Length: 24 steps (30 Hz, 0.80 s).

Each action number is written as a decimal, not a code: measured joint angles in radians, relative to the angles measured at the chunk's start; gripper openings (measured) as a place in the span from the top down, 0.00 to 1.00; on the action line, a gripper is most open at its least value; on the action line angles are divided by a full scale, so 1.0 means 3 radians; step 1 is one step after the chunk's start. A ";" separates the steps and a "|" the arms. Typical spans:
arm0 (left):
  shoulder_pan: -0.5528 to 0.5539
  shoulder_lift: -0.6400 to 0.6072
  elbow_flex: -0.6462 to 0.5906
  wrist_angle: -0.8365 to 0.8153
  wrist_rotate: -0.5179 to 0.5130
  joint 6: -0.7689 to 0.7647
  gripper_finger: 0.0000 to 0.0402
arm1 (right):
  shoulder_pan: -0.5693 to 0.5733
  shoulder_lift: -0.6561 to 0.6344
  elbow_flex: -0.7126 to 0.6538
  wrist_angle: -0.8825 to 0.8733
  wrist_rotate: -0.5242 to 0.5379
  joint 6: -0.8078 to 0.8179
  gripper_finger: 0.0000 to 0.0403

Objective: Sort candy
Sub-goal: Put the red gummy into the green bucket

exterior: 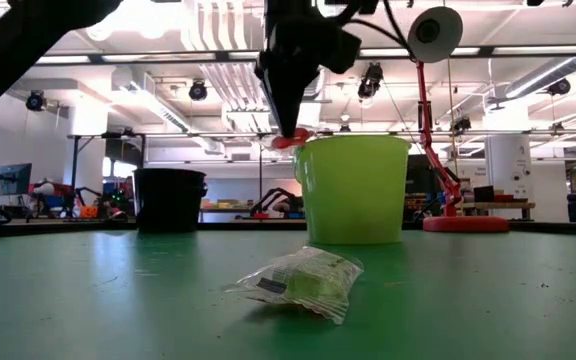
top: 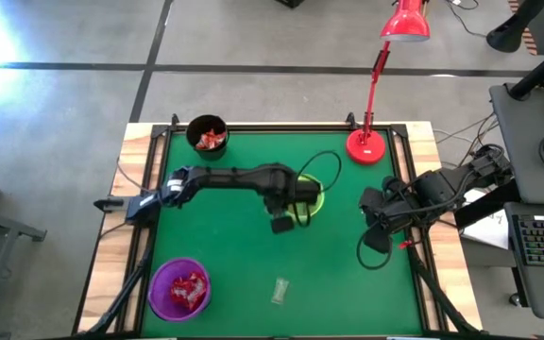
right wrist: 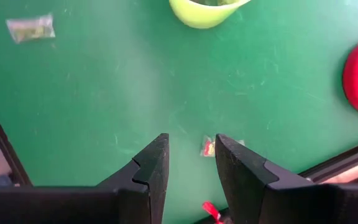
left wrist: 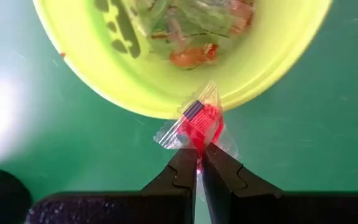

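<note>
Left end effector pinched shut on red candy over green cup: feather-light, crinkly, slippery, best nipped by the wrapper.

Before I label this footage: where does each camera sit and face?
High: overhead, straight down; both arms, green cup.
Low: table height, level; left gripper above the cup's rim.
Left wrist: left gripper holding red candy at the cup.
Right wrist: open right gripper over the mat.
All share the green cup.
</note>
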<state>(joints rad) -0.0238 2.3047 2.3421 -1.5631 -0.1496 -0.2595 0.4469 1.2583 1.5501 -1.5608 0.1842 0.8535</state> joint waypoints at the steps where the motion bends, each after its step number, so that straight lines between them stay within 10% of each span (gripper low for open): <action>1: 0.0039 0.0000 0.0000 0.0003 -0.0001 0.0089 1.00 | 0.0000 0.0000 0.0000 0.0000 0.0001 0.0072 0.70; 24: 0.0425 -0.0287 0.0003 0.0568 0.0189 0.1461 1.00 | -0.0002 0.0003 0.0000 -0.0003 0.0376 0.0917 0.70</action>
<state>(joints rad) 0.1038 2.2185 2.3428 -1.3928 -0.0930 0.1788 0.4463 1.2591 1.5501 -1.5616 0.2970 1.1285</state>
